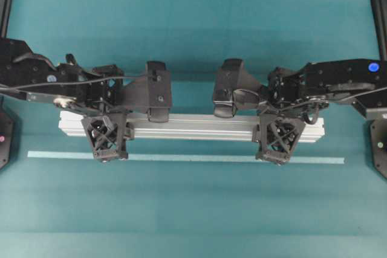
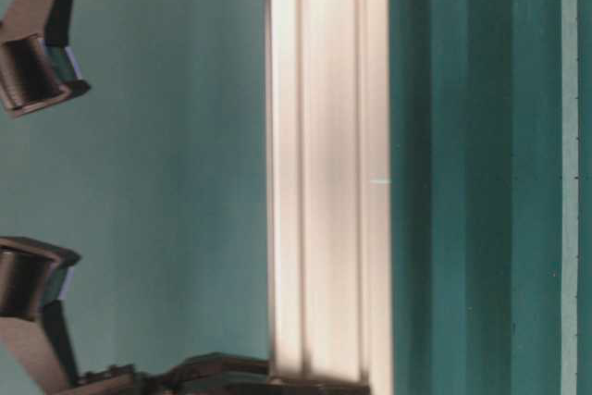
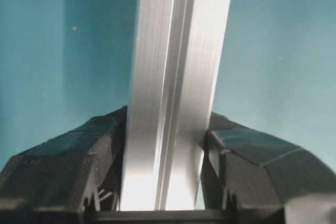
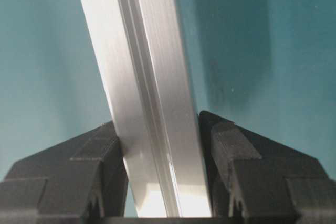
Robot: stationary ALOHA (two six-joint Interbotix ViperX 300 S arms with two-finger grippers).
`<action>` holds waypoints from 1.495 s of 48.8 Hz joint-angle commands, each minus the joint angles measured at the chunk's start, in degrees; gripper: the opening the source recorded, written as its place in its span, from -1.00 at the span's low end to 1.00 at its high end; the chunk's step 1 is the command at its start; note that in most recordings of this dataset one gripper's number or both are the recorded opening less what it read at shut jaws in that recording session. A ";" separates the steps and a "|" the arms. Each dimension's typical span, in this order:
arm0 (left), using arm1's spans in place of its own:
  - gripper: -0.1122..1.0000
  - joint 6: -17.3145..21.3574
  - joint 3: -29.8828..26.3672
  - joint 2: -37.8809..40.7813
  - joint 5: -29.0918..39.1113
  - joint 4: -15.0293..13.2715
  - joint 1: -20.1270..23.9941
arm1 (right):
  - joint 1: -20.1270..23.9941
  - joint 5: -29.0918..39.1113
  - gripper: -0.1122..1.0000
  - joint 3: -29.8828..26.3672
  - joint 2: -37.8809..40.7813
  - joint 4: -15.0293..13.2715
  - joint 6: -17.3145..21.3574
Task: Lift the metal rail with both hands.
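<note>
The metal rail (image 1: 193,126) is a long silver grooved bar held up above the middle of the teal table. My left gripper (image 1: 110,128) is shut on it near its left end, and my right gripper (image 1: 279,128) is shut on it near its right end. In the left wrist view the rail (image 3: 178,51) runs up between the two black fingers of the left gripper (image 3: 165,145), both pressed to its sides. The right wrist view shows the same: the rail (image 4: 131,51) is clamped in the right gripper (image 4: 160,129). The table-level view shows the rail (image 2: 328,182) side-on; it is off the surface.
A thin pale-blue tape strip (image 1: 187,158) lies on the table just in front of the rail, parallel to it; the near fingers overlap it from above. Black arm bases (image 1: 378,149) stand at both side edges. Dark frame posts (image 1: 378,4) rise at the far corners.
</note>
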 commanded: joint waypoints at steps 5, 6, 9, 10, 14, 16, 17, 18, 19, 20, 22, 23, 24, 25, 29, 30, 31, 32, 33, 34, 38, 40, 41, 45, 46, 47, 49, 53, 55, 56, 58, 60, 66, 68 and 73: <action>-0.15 -1.76 2.02 0.70 -2.64 -0.18 -0.09 | -0.62 -2.11 -0.10 0.53 1.14 0.18 0.79; -0.15 -1.76 2.29 0.79 -2.99 -0.18 -0.09 | -0.62 -2.37 -0.10 0.70 1.32 0.18 0.79; -0.15 -1.76 2.99 1.14 -4.48 -0.18 -0.09 | -0.62 -3.34 -0.10 1.05 1.76 0.18 0.79; -0.15 -1.76 3.25 1.32 -4.92 -0.18 -0.18 | -0.62 -3.69 -0.10 1.32 1.85 0.18 0.79; -0.15 -1.76 3.78 1.93 -6.77 -0.18 -0.09 | -0.53 -5.27 -0.10 2.11 2.55 0.18 0.88; -0.15 -1.67 4.13 2.29 -7.29 -0.18 -0.09 | -0.44 -5.89 -0.10 2.64 2.81 0.18 0.97; -0.15 -1.67 4.31 2.46 -7.38 -0.18 -0.09 | -0.35 -6.24 -0.10 2.81 2.99 0.18 0.97; -0.15 -1.67 4.48 2.72 -7.65 -0.18 0.00 | -0.26 -6.59 -0.10 3.08 3.08 0.18 0.97; -0.15 -1.67 4.66 2.90 -7.73 -0.18 0.00 | -0.18 -6.94 -0.10 3.25 3.16 0.18 0.97; -0.15 -1.67 4.92 3.43 -7.91 -0.18 0.00 | -0.18 -7.21 -0.10 3.60 3.25 0.18 0.97; -0.15 -1.67 5.10 3.78 -8.09 -0.18 0.00 | 0.00 -8.00 -0.10 4.13 3.34 0.18 1.05; -0.15 -1.67 5.27 3.96 -8.17 -0.09 0.00 | 0.09 -8.35 -0.10 4.39 3.34 0.18 1.05; -0.15 -1.67 5.27 4.13 -8.35 -0.18 0.00 | 0.09 -8.53 -0.10 4.57 3.43 0.18 1.05; -0.15 -1.67 5.36 4.31 -8.44 -0.18 0.00 | 0.09 -8.70 -0.10 4.75 3.43 0.18 1.05; -0.15 -1.67 5.71 4.83 -9.23 -0.18 0.00 | 0.26 -9.58 -0.10 5.45 3.87 0.18 1.05; -0.15 -1.67 5.80 4.92 -9.49 -0.18 0.00 | 0.26 -9.76 -0.10 5.62 3.96 0.18 1.05; -0.15 -1.67 5.89 5.10 -9.84 -0.09 0.00 | 0.26 -10.02 -0.10 5.80 4.04 0.18 1.05; -0.15 -1.67 6.06 5.19 -10.28 -0.18 0.00 | 0.35 -10.20 -0.10 5.89 4.22 0.18 1.05; -0.15 -1.67 6.15 5.36 -10.55 -0.18 -0.09 | 0.35 -10.46 -0.10 6.15 4.31 0.18 1.05; -0.15 -1.67 6.24 5.45 -10.81 -0.18 0.00 | 0.35 -10.63 -0.10 6.24 4.48 0.18 1.05; -0.15 -1.67 6.42 5.98 -11.43 -0.09 -0.18 | 0.53 -11.51 -0.10 6.50 5.19 0.18 1.14; -0.15 -1.67 6.33 6.33 -11.43 -0.09 -0.18 | 0.62 -12.13 -0.10 6.68 5.54 0.18 1.14; -0.15 -1.67 6.33 6.33 -11.51 -0.18 -0.18 | 0.70 -12.30 -0.10 6.77 5.71 0.18 1.14; -0.15 -1.67 6.06 6.77 -11.51 -0.18 -0.18 | 1.05 -13.27 -0.10 7.03 6.50 0.26 1.14; -0.15 -1.76 6.06 6.86 -11.43 -0.18 -0.18 | 1.14 -13.54 -0.10 7.12 6.77 0.26 1.14; -0.15 -1.76 6.06 6.94 -11.51 -0.18 -0.26 | 1.23 -13.71 -0.10 7.12 6.94 0.26 1.14; -0.15 -1.76 6.06 7.12 -11.51 -0.18 -0.26 | 1.41 -14.24 -0.10 7.29 7.29 0.26 1.14; -0.15 -1.76 6.15 7.47 -12.13 -0.18 -0.44 | 1.76 -15.21 -0.10 7.56 8.09 0.26 1.23; -0.15 -1.76 6.33 7.65 -12.48 -0.18 -0.53 | 1.85 -15.64 -0.10 7.65 8.35 0.26 1.23; -0.15 -1.76 6.33 7.73 -12.66 -0.18 -0.62 | 1.93 -15.82 -0.10 7.65 8.44 0.35 1.23; -0.15 -1.76 6.33 7.91 -12.74 -0.18 -0.62 | 2.02 -16.17 -0.10 7.73 8.61 0.26 1.23; -0.15 -1.76 6.33 8.17 -12.83 -0.18 -0.62 | 2.02 -16.44 -0.10 7.82 8.79 0.26 1.23; -0.15 -1.76 6.33 8.88 -13.10 -0.18 -0.70 | 2.02 -16.70 -0.10 8.00 8.96 0.26 1.23; -0.15 -1.76 6.33 9.05 -13.10 -0.18 -0.70 | 2.02 -16.79 -0.10 8.17 9.05 0.26 1.23; -0.15 -1.76 6.15 9.40 -13.36 -0.18 -0.79 | 2.02 -17.40 -0.10 8.96 9.14 0.26 1.23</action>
